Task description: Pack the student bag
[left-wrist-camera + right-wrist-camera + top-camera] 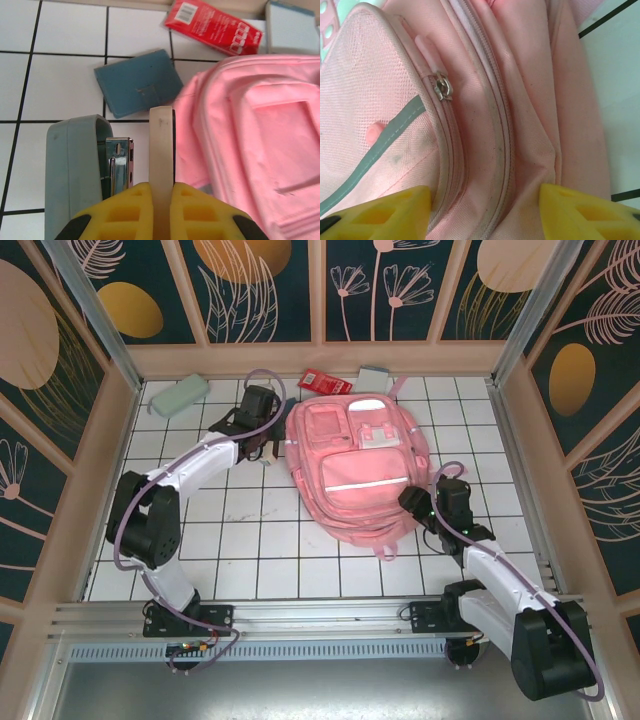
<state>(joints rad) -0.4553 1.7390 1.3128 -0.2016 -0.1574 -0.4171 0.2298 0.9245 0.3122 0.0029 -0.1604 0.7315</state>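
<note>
The pink student bag point(355, 465) lies flat in the middle of the tiled table, front pockets up; its left edge point(250, 140) also shows in the left wrist view. My left gripper point(161, 187) is shut on a pale flat strip point(161, 145) just left of the bag, over a grey-green stapler point(75, 165). From above, the left gripper point(266, 445) sits at the bag's upper left side. My right gripper point(482, 205) stands open at the bag's lower right edge point(412, 502), its yellow fingertips on either side of a fold with two zip lines point(495, 135).
A blue wallet point(137, 90), a red packet point(215, 27) and a grey-blue box point(292, 27) lie beyond the bag's top left. A mint case point(180, 395) sits at the far left. Wooden walls point(320, 358) ring the table.
</note>
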